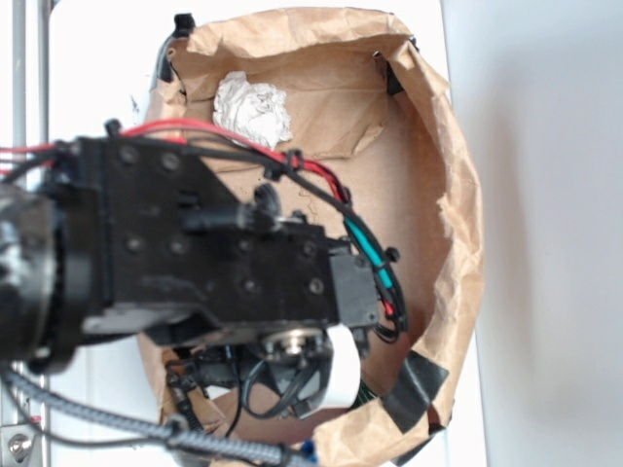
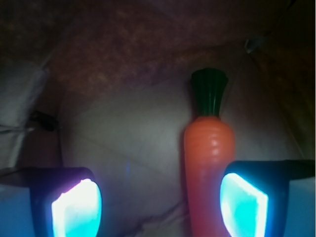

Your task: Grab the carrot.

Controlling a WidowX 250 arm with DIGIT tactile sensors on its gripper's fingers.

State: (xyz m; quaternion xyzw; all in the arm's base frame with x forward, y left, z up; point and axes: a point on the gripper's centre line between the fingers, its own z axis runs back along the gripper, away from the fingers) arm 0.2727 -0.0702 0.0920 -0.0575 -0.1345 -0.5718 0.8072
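Below, gripper [image 2: 160, 205] spread wide around carrot [image 2: 208, 158], which sits hard by the right pad [image 2: 243, 203], leaving room to close

The exterior view looks straight down from above, close over the arm [image 1: 195, 253], which blocks much of the brown paper liner [image 1: 428, 165]. The wrist view sits just behind the tool [image 2: 160, 205], facing low along the liner floor; both views share that paper interior.

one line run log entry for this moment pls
phase: pre-grasp | gripper: open, straddling carrot | carrot: lying beside right pad, stem pointing away | contact: cannot tell
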